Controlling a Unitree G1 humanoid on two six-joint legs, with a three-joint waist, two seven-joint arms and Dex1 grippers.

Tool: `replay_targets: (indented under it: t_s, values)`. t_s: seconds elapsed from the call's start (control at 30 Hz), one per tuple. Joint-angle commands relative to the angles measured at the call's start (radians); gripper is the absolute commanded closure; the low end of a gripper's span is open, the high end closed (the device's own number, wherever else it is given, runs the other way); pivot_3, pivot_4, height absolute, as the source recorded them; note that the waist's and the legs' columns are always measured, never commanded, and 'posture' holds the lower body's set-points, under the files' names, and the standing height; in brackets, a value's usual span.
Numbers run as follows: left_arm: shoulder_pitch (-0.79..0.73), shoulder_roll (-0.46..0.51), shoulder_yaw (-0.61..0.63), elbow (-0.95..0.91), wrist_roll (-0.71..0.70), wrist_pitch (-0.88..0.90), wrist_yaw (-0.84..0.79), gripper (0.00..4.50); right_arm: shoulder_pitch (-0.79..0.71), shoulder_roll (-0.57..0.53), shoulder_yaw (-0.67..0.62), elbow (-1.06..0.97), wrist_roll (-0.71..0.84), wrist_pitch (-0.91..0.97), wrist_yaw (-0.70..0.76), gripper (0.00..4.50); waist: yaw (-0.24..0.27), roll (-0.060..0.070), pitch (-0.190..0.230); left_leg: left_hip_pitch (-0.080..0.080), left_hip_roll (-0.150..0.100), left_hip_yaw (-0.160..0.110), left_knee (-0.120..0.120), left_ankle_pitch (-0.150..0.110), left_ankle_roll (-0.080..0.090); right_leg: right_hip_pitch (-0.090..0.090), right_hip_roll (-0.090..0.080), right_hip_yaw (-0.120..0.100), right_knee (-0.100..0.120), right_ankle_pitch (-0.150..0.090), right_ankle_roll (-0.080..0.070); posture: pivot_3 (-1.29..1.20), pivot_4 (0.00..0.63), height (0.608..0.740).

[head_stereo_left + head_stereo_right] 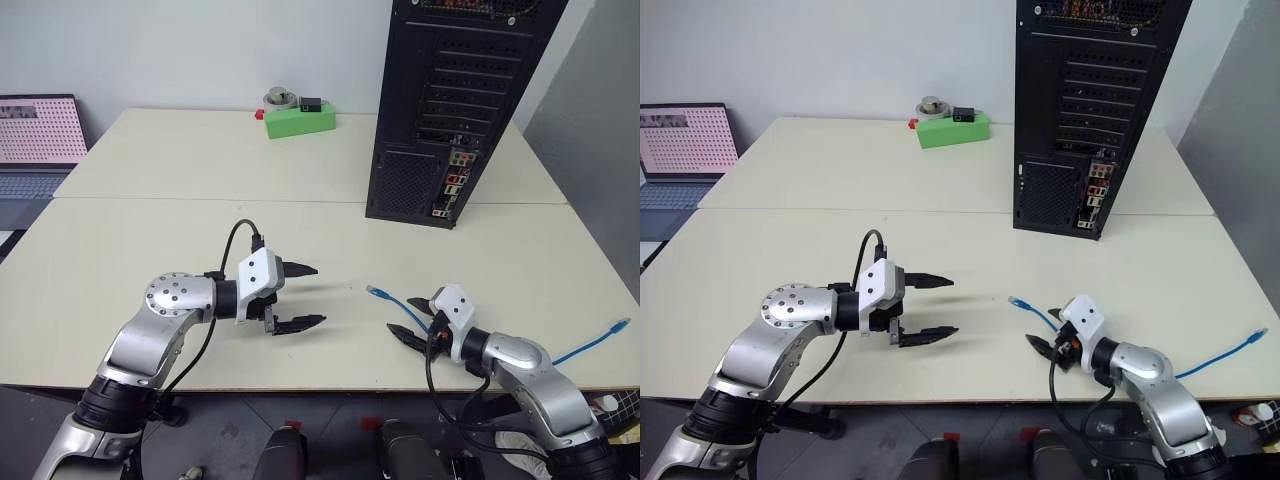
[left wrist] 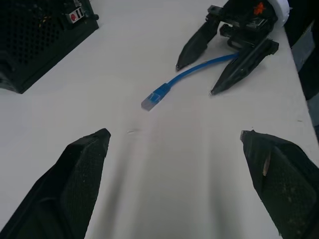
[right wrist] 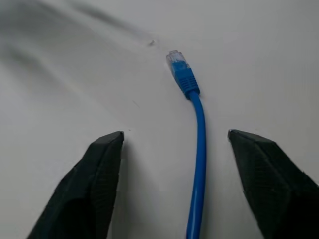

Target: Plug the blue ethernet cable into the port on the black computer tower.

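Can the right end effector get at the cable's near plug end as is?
Probably yes. The right end effector is open astride the blue ethernet cable just behind its plug, which lies on bare table with nothing between.

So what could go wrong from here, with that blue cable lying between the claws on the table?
The right gripper straddles the blue ethernet cable well behind its plug. Closing there could leave the plug end floppy and hard to aim at the port.

The thin cord lies flat on the table, so the fingers may scrape the surface or push it aside.

The black computer tower stands well away, so the carried plug could twist before arriving.
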Motion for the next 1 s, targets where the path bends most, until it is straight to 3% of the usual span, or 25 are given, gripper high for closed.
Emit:
replay_targets:
  t_s: [0.03,0.4,0.77,0.87,1.0]
  values:
    - [-0.022,-0.008,-0.011,0.007,0.011,-0.028,-0.016,0.0,-0.022,0.016,-0.002,-0.02,-0.012,0.006,-0.019,1.93,0.0,0.0,0.0,0.0,0.0,0.0,0.0,0.0,0.0,0.0,0.0,0.0,0.0,0.0,0.0,0.0,0.15,0.74]
    - [-0.091,-0.063,-0.078,0.135,0.088,-0.076,-0.025,0.0,-0.08,-0.01,0.013,-0.102,-0.001,0.058,0.033,4.47,0.0,0.0,0.0,0.0,0.0,0.0,0.0,0.0,0.0,0.0,0.0,0.0,0.0,0.0,0.0,0.0,0.15,0.74]
    - [-0.181,-0.144,-0.12,0.272,0.151,-0.166,-0.032,0.0,-0.132,-0.029,0.021,-0.154,-0.021,0.094,0.032,4.47,0.0,0.0,0.0,0.0,0.0,0.0,0.0,0.0,0.0,0.0,0.0,0.0,0.0,0.0,0.001,0.0,0.15,0.74]
    - [-0.18,-0.14,-0.112,0.271,0.15,-0.172,-0.042,0.0,-0.112,-0.041,0.012,-0.158,-0.028,0.114,0.026,4.0,0.0,0.0,0.0,-0.001,0.0,0.0,0.0,0.0,0.0,0.0,0.0,0.0,0.0,0.0,0.001,0.0,0.15,0.74]
    - [-0.171,-0.13,-0.111,0.251,0.15,-0.175,-0.056,0.0,-0.091,-0.056,0.032,-0.157,-0.042,0.164,0.01,2.93,0.0,0.0,0.0,-0.001,0.0,-0.001,0.0,0.0,0.0,0.0,0.0,0.0,0.0,0.0,0.001,0.0,0.15,0.74]
